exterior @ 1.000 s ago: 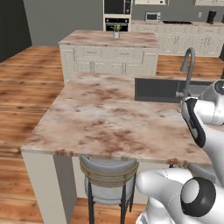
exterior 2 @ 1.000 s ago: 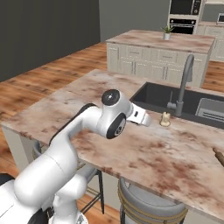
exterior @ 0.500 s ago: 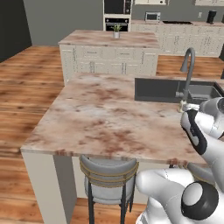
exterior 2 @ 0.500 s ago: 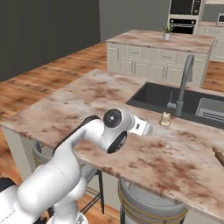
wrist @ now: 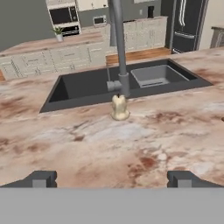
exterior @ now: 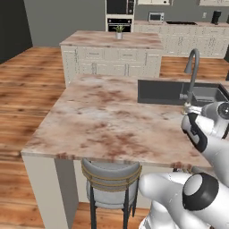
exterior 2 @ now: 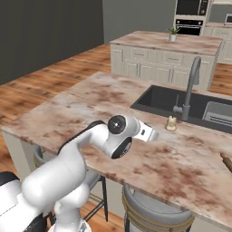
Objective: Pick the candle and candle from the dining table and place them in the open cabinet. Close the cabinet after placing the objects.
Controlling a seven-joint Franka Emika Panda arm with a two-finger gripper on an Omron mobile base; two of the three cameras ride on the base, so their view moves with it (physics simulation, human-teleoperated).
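A short, stubby cream candle (wrist: pixel 119 107) stands upright on the pink-brown marbled dining table (wrist: pixel 109 144), just in front of the curved grey tap (wrist: pixel 117 43) at the dark sink's near edge. From the right base view the candle (exterior 2: pixel 171 123) is a short way beyond my gripper (exterior 2: pixel 153 134), which points at it from low over the table (exterior 2: pixel 90 104). In the hand view my gripper (wrist: pixel 112 179) is open, its fingertips (wrist: pixel 41 178) wide apart with nothing between them and the candle straight ahead. A small cream shape (exterior: pixel 188 108) by the tap base is the candle in the left base view. The cabinet is out of view.
The dark sink (exterior 2: pixel 181 102) lies behind the candle. A slim brown thing (exterior 2: pixel 225 161) lies at the table's right, cut off by the frame. A marble-topped island (exterior: pixel 112 39) with a small plant stands farther back. Grey stools (exterior: pixel 109 181) sit under the table's near edge.
The arm has sunk lower over the table and its hand has moved down, closer to the candle. The jaws stay wide. The candle has not moved.
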